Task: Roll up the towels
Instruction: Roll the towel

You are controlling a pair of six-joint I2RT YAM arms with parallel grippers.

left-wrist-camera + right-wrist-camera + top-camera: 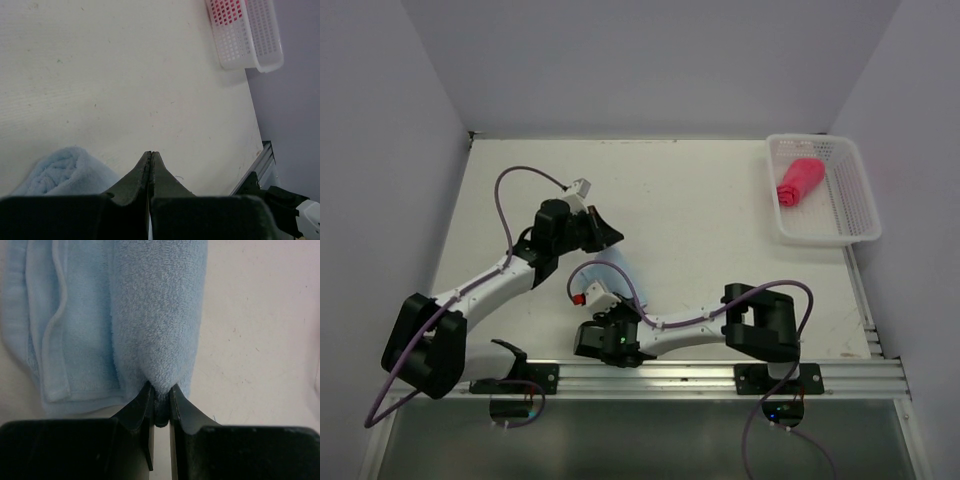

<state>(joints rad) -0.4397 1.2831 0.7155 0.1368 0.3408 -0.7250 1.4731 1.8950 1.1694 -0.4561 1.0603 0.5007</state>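
My right gripper (160, 391) was clamped on the light blue towel (150, 315). Its two fingers nipped a pinch of terry at the near end of a thick, rounded fold, with only a narrow gap between them, filled by cloth. To the left of that fold in the wrist view, flatter layers with a stitched hem lay spread on the table (260, 340). I judged this towel to be only partly rolled: one bulky turn was made and loose cloth was yet to be taken up.

My left gripper (151, 156) had its fingers pressed together with nothing between them. It was poised over bare table just beside the blue towel, whose soft edge showed at the lower left of that view. From above, the left gripper (610, 235) sat a little beyond the towel (620, 272), and the right arm reached in from the near rail. The left fingertips were well above the tabletop.

Farther out, at the far right corner, the red-pink towel (798, 182) lay in the white basket (860, 215) as a compact bundle. It looked rolled and put away, though the mesh and the distance hid how tight it was.

By my reckoning one towel was done. The other needed its roll finished and then, presumably, a place beside the first.
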